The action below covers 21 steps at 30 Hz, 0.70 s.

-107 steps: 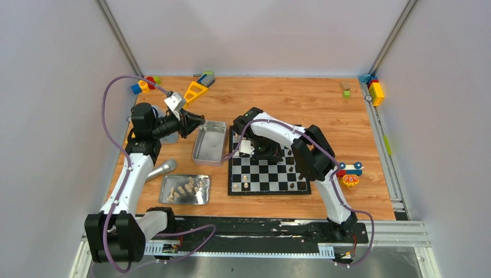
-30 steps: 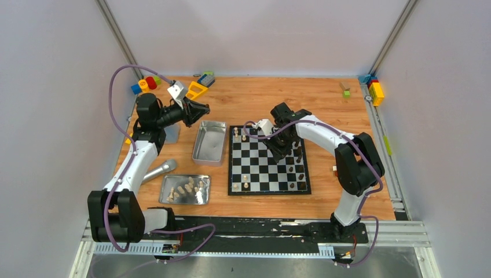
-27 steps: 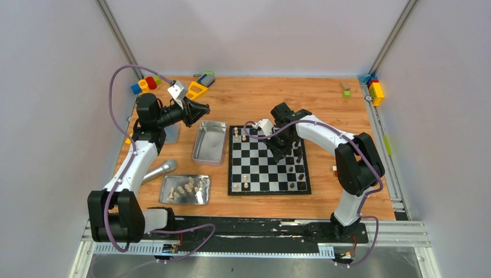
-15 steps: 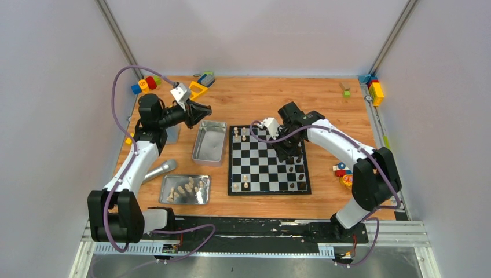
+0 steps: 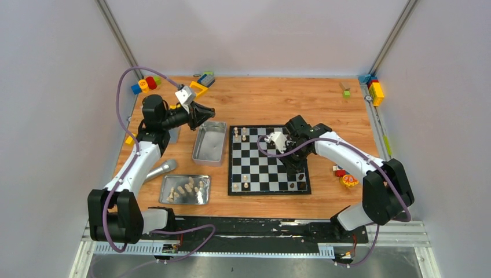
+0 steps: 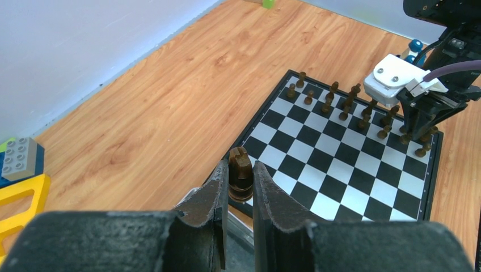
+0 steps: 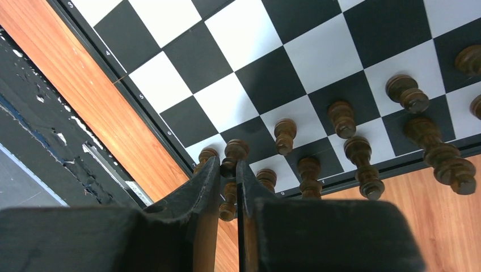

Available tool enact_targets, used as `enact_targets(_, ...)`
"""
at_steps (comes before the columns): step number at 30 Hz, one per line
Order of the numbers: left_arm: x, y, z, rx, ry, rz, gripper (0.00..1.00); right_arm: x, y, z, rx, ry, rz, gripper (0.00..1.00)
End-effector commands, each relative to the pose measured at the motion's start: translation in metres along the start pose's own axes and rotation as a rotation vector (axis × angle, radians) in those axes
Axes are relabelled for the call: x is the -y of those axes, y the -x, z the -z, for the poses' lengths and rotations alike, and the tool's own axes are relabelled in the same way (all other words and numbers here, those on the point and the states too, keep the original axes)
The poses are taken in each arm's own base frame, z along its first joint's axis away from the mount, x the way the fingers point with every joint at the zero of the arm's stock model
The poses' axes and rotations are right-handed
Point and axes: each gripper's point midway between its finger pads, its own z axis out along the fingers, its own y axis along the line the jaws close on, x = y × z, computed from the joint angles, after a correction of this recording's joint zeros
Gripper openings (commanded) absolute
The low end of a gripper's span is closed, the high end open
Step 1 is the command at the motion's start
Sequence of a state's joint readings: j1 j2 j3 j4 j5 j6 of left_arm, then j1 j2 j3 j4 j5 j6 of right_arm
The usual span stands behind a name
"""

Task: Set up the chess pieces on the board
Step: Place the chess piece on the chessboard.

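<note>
Two dark chessmen held: a pawn (image 7: 235,151) pinched in the right gripper (image 7: 227,165) over the board's (image 5: 260,168) near-right rows, best lowered upright, clear of neighbouring pieces (image 7: 285,135); a taller piece (image 6: 240,171) clamped in the left gripper (image 6: 240,168), off the far-left corner.

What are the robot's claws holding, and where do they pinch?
Left gripper pinches a dark brown wooden chess piece by its body; right gripper pinches a second piece by its head.
</note>
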<state>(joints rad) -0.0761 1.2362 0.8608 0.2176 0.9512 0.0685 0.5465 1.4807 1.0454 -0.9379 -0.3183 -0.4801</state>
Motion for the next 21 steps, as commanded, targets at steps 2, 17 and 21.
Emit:
enact_targets(2,0.004,0.0,-0.002,0.001,-0.01,-0.041,0.0,0.004,0.002,-0.002,0.034,-0.031,0.031,0.05)
enact_targets(17,0.005,-0.002,-0.003,-0.008,-0.012,-0.042,0.0,0.007,-0.006,-0.014,0.021,-0.042,0.026,0.05)
enact_targets(21,0.005,-0.002,-0.003,-0.008,-0.013,-0.045,0.0,0.005,-0.01,-0.016,0.008,-0.041,0.025,0.08)
